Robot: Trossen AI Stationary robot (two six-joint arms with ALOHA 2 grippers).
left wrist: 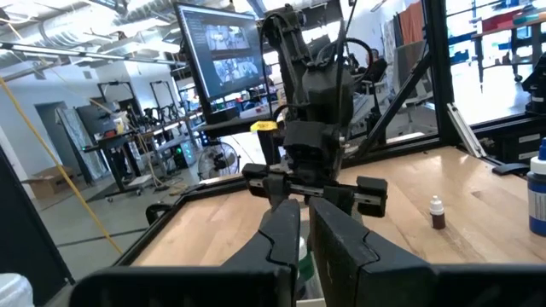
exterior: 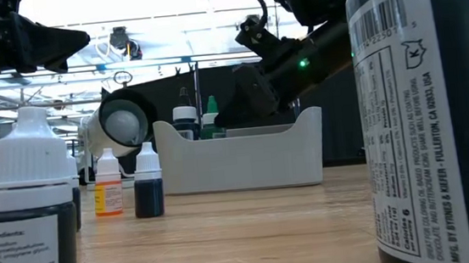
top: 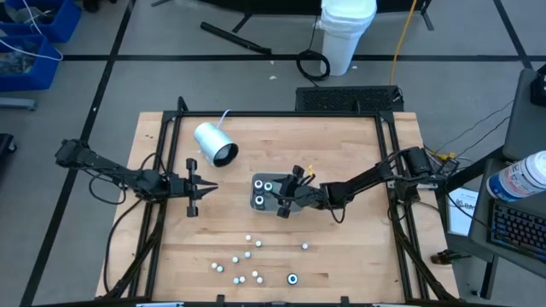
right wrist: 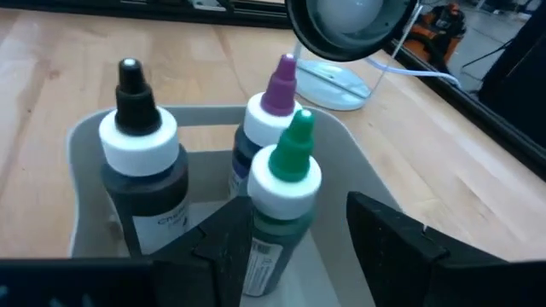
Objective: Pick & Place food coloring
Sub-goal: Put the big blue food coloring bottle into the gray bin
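The food coloring bottles are split between two places. Three stand in the grey tray (top: 256, 193): a black-tipped bottle (right wrist: 136, 162), a purple-tipped bottle (right wrist: 275, 102) and a green-topped bottle (right wrist: 286, 183). Several more lie scattered near the table's near edge (top: 247, 256), among them a teal-topped bottle (top: 293, 278). My right gripper (right wrist: 297, 209) is open over the tray (right wrist: 85, 136), one finger on either side of the green-topped bottle. My left gripper (top: 209, 186) hovers left of the tray with its fingers (left wrist: 281, 234) together, holding nothing. My right gripper comes slanting down from the table's right. One finger (right wrist: 226, 234) stands close against the green-topped bottle's body (right wrist: 269, 243); whether it touches, I cannot tell. The other finger (right wrist: 388, 243) is clear of it. The bottle stands upright on the tray floor.
A white-and-grey lamp (top: 215, 143) with a cord stands beyond the tray, toward the far left. In the low view, loose bottles (exterior: 28, 209) (exterior: 433, 114) (exterior: 147, 186) stand in front of the tray (exterior: 236, 153). Black frame rails (top: 388, 162) border the table.
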